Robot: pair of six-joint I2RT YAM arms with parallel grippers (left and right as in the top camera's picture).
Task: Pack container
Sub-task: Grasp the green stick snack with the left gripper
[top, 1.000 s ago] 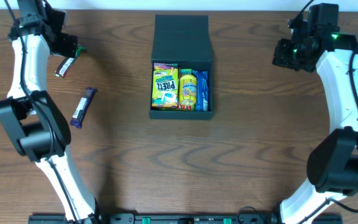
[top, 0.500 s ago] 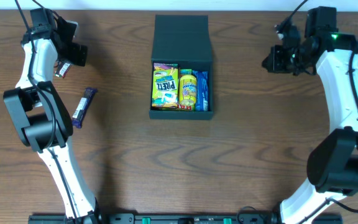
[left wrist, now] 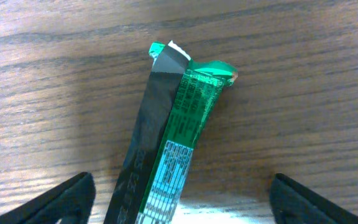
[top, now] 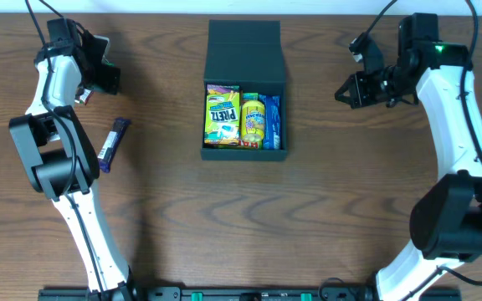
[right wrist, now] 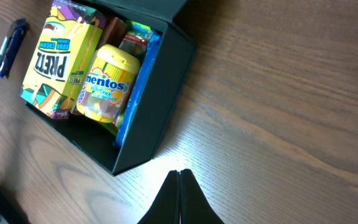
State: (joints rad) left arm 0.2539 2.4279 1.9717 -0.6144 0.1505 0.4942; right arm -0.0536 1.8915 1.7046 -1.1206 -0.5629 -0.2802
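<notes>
The dark teal container lies in the middle of the table with its lid folded back. Inside it are a yellow Pretz box, a Mentos tub and a blue packet. At the far left my left gripper is open, low over a green-and-black snack bar. The bar lies on the wood between the two fingers and touches neither. To the right of the container, apart from it, my right gripper is shut on nothing, with the container's wall ahead of it.
A purple snack bar lies on the table left of the container, below the left gripper, and also shows in the right wrist view as the purple bar. The table's far edge runs just behind the lid.
My left gripper has come down over the green-and-black bar and narrowed slightly. My right gripper has swung left toward the container, still shut.
</notes>
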